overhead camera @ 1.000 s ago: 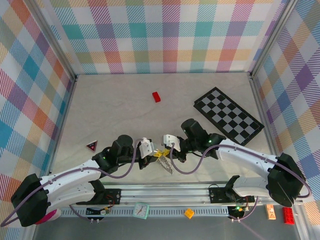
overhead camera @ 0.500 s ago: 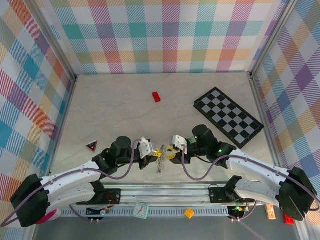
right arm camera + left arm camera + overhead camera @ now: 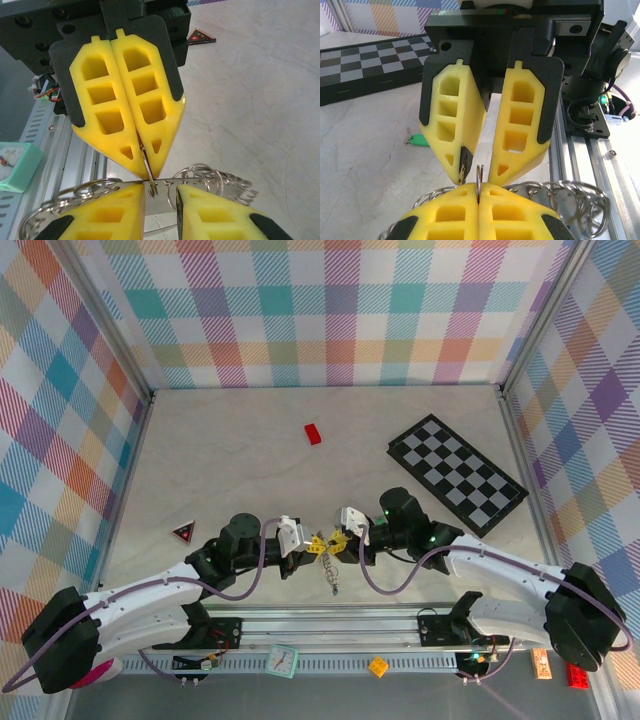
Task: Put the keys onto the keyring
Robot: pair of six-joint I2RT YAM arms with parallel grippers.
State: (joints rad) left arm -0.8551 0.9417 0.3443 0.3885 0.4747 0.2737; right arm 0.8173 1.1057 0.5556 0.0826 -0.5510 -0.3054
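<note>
The keyring (image 3: 580, 195) is held up in the shut left tool (image 3: 479, 189), the right tool (image 3: 476, 177) slightly open at its wire; the green key (image 3: 418, 140) lies on the surface (image 3: 370, 165), so the keyring seems in preparation, and next the right tool must fetch and thread that key.

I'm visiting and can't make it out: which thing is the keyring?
Find the near edge of the table, where the left tool and right tool meet tip to tip. The keyring is the thin silvery loop there, pinched in the left tool. Unlike the red brick and chequered board farther back, it is strung with small metal rings.
</note>
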